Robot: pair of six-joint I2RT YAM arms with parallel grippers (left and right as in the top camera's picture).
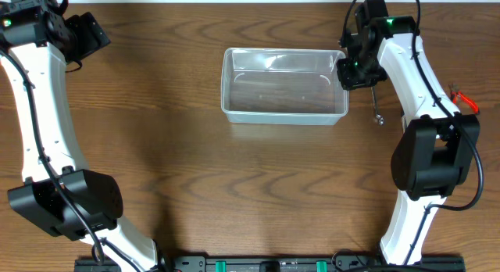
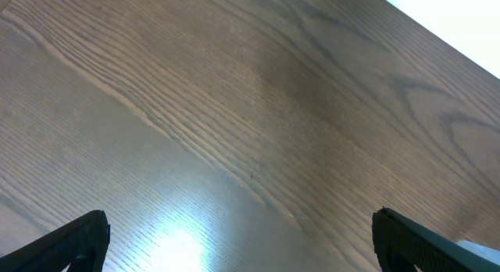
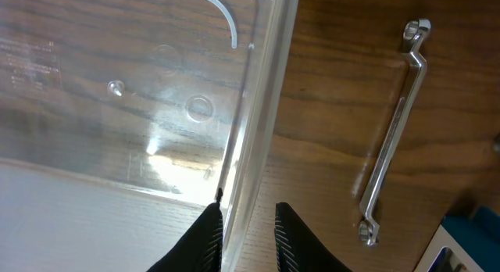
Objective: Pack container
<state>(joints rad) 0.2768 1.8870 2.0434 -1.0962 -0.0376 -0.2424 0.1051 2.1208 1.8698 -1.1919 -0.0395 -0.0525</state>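
Observation:
The container (image 1: pixel 285 117) is a clear plastic tub standing at the back middle of the table, with nothing visible inside. My right gripper (image 1: pixel 349 75) sits over its right wall. In the right wrist view the two fingers (image 3: pixel 246 225) straddle that wall (image 3: pixel 262 108), close together and above its rim, not gripping it. My left gripper (image 1: pixel 94 34) is at the far left back, well away from the tub. In the left wrist view its fingers (image 2: pixel 242 241) are wide apart over bare wood, holding nothing.
A silver double-ended wrench (image 1: pixel 376 104) lies on the table just right of the container; it also shows in the right wrist view (image 3: pixel 394 131). A red-handled tool (image 1: pixel 466 102) peeks out at the right edge. A blue object (image 3: pixel 469 233) sits near the wrench.

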